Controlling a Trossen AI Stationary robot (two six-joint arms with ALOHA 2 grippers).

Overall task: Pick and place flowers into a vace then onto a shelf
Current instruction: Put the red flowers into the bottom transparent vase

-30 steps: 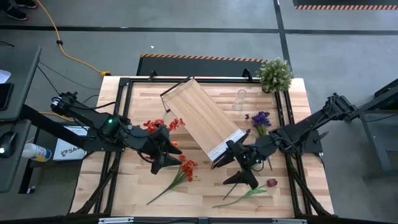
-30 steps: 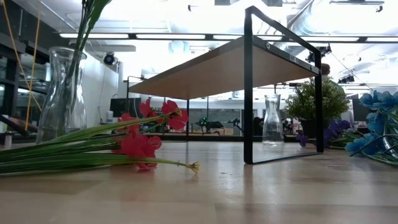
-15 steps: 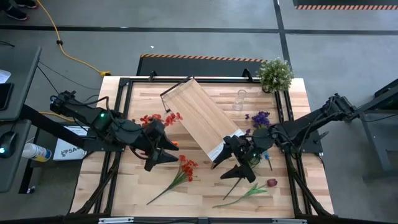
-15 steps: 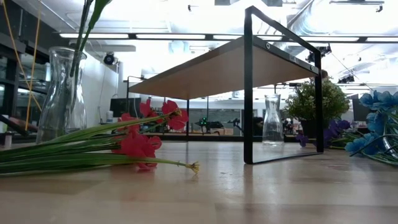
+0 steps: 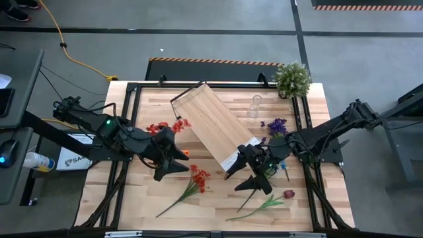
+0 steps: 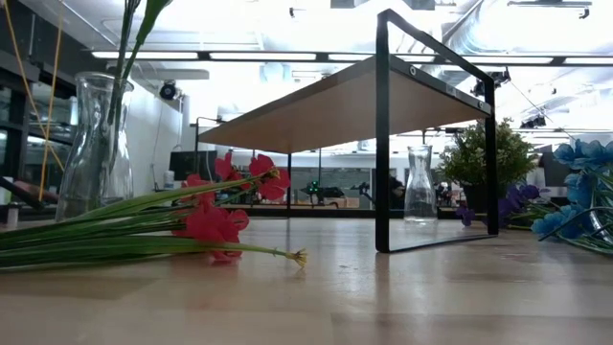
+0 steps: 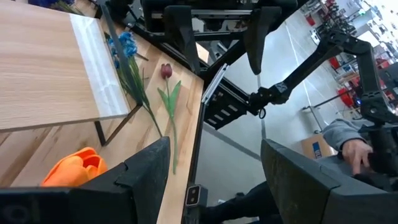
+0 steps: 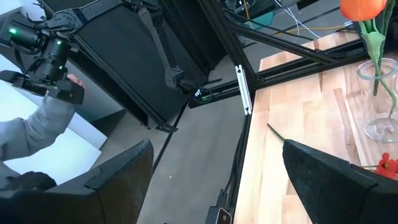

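The shelf (image 5: 211,122) stands slanted across the table's middle on its black frame. My left gripper (image 5: 173,165) hangs open to its left, nothing between its fingers (image 7: 214,149). Beside it stands a glass vace (image 8: 376,99) holding an orange flower (image 8: 364,7). Red flowers (image 5: 165,126) show by that arm's wrist. More red flowers (image 5: 198,177) lie flat near the table's near edge. My right gripper (image 5: 246,182) hangs open by the shelf's white end (image 8: 217,146). A dark red flower (image 5: 289,194), a blue flower (image 7: 127,46) and a purple flower (image 5: 276,125) lie around it.
A second, empty glass vase (image 5: 255,106) stands right of the shelf's far end. A bushy potted plant (image 5: 292,78) sits at the far right corner. A person's hand (image 7: 354,143) and sleeve (image 8: 50,118) show beyond the table.
My left gripper has drawn back toward the table's left edge and risen a little, staying open. The red flowers by its wrist have shifted the same way. The vace with the orange flower has stayed in place.
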